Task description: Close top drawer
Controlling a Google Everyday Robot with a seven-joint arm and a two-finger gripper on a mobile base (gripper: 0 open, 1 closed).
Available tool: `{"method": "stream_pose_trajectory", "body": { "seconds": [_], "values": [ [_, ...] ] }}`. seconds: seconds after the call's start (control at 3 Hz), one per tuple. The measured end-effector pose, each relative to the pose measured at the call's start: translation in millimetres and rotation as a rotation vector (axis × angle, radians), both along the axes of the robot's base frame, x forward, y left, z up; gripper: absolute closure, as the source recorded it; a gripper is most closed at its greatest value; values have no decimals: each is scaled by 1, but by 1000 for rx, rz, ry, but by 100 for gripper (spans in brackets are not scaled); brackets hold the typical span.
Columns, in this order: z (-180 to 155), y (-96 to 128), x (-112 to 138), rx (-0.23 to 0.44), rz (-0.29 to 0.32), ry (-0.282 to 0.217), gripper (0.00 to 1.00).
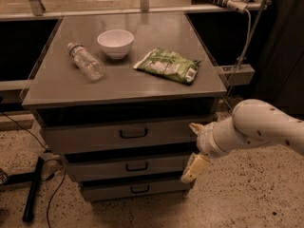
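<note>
The top drawer (95, 137) is a wide grey front with a black wire pull (133, 134). It stands a little out from the cabinet, with a dark gap above it. My gripper (194, 148) is at the right end of that drawer front, on a white arm coming in from the right. It is open and holds nothing. One finger (195, 127) is at the drawer's upper right corner. The other finger (194, 168) hangs lower, in front of the second drawer (109, 167).
On the cabinet top (57, 87) lie a plastic bottle (86, 61), a white bowl (115, 42) and a green snack bag (168, 65). A third drawer (109, 190) sits lowest. Cables and a black bar (33, 189) lie on the floor at left. A spiral-wrapped cable (223, 0) is at the back right.
</note>
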State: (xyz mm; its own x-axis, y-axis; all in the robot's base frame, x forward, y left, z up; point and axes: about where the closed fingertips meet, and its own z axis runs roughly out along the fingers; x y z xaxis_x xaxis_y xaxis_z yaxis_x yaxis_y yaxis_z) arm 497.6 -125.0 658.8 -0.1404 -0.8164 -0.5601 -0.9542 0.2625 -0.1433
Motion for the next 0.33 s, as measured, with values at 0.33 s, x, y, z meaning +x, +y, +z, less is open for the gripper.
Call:
{"method": "stream_pose_trajectory", "body": {
  "seconds": [0.33],
  "values": [
    [0, 0, 0, 0, 0, 0, 0]
  ]
}}
